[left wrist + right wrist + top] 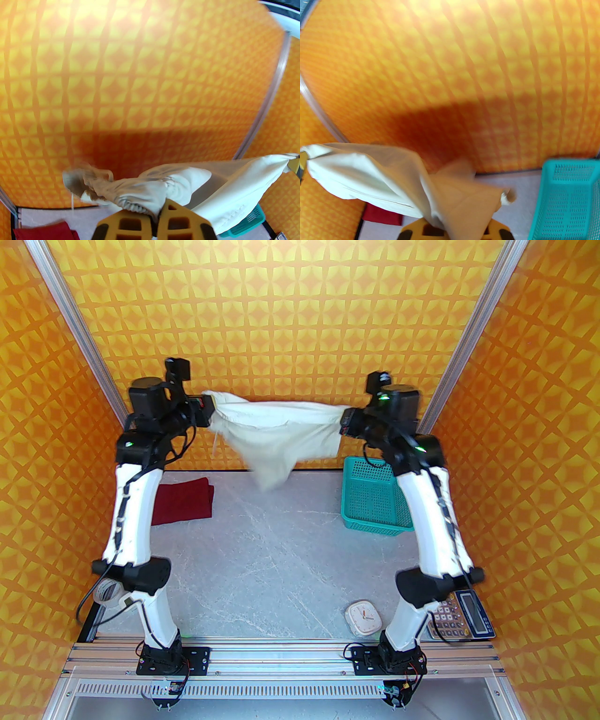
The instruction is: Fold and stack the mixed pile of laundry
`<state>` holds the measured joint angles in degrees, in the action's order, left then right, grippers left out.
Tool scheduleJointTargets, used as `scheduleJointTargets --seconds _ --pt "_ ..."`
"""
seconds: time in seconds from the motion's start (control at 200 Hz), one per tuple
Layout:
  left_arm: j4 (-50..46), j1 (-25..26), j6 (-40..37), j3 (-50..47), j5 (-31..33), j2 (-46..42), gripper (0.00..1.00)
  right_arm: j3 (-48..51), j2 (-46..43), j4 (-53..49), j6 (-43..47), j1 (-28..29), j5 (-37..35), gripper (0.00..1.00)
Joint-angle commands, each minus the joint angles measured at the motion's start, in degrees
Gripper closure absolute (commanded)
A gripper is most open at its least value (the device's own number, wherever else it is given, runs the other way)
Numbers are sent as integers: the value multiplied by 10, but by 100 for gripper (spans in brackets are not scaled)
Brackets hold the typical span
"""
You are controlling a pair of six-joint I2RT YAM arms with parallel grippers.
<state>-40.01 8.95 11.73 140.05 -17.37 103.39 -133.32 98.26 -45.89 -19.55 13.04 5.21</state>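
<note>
Cream shorts (276, 437) hang stretched between left gripper (207, 409) and right gripper (346, 422), each clamped on an opposite end, above far edge of table (262, 558). Maroon shirt (183, 500) lies on table at left. Fabric light, limp, sagging mid-span; likely best held at waistband ends or hem corners.

Shorts (276, 437) hang over the table (281, 558) — shirt (185, 500) lies left, basket (368, 465) right.

cream shorts (276, 437); maroon shirt (183, 506); teal mesh basket (372, 498) right of shirt; grey marbled table (262, 563); orange-yellow diamond-pattern walls (300, 324).
</note>
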Motion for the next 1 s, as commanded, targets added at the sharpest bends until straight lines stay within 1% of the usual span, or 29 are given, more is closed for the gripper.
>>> scheduleJointTargets --seconds 0.0,0.105,0.18,0.305,0.38,0.475,0.525,0.55,0.565,0.62,0.645,0.68,0.695,0.715,0.725,0.73,0.74,0.75,0.775,0.795,0.84,0.9,0.995 --pt "64 -1 -7 -160 -27 -127 100 147 -90 71 -3 -5 21 100" --pt "110 -1 -16 -387 -27 -237 100 358 -171 142 -34 -5 45 100" --pt "134 0 -13 -537 -40 -299 100 518 -224 194 -62 -5 70 100" --pt "157 27 -1 -772 -50 -376 100 763 -294 281 -121 -5 121 100" --pt "157 39 25 -893 -50 -394 100 886 -322 315 -141 -2 139 100" --pt "186 82 67 -1034 -36 -452 100 1007 -361 309 -140 -1 127 100" --pt "193 102 94 -1089 -34 -477 100 1056 -390 298 -141 -1 127 95" --pt "191 113 107 -1107 -31 -489 99 1080 -411 287 -141 -1 127 89" --pt "189 118 115 -1116 -31 -497 98 1086 -418 282 -140 -1 128 87" --pt "176 135 137 -1141 -25 -523 96 1113 -463 250 -141 -1 122 71" --pt "167 142 145 -1147 -21 -534 95 1121 -483 236 -142 -1 118 66" --pt "152 147 157 -1153 -15 -547 90 1126 -510 213 -141 -1 114 58" --pt "147 152 162 -1154 -10 -552 86 1126 -518 204 -141 -1 112 54" --pt "144 157 170 -1154 -6 -556 77 1125 -534 191 -140 -1 111 50" --pt "143 158 173 -1153 -6 -558 70 1123 -540 185 -139 -2 110 49" --pt "141 159 174 -1152 -6 -559 68 1122 -543 181 -139 -2 109 48" --pt "138 160 177 -1151 -6 -559 60 1120 -548 174 -137 -1 108 47" --pt "135 162 179 -1149 -6 -560 55 1117 -553 167 -136 -1 106 46" --pt "126 162 186 -1142 -5 -560 44 1108 -564 149 -134 -1 103 43" --pt "118 162 190 -1135 -2 -561 40 1099 -570 135 -131 -1 100 43" --pt "99 163 193 -1114 4 -561 39 1076 -577 112 -124 -1 100 42" --pt "65 162 189 -1073 23 -558 42 1038 -570 86 -113 -1 100 42" --pt "25 163 168 -1002 30 -523 46 984 -529 74 -95 9 104 44"
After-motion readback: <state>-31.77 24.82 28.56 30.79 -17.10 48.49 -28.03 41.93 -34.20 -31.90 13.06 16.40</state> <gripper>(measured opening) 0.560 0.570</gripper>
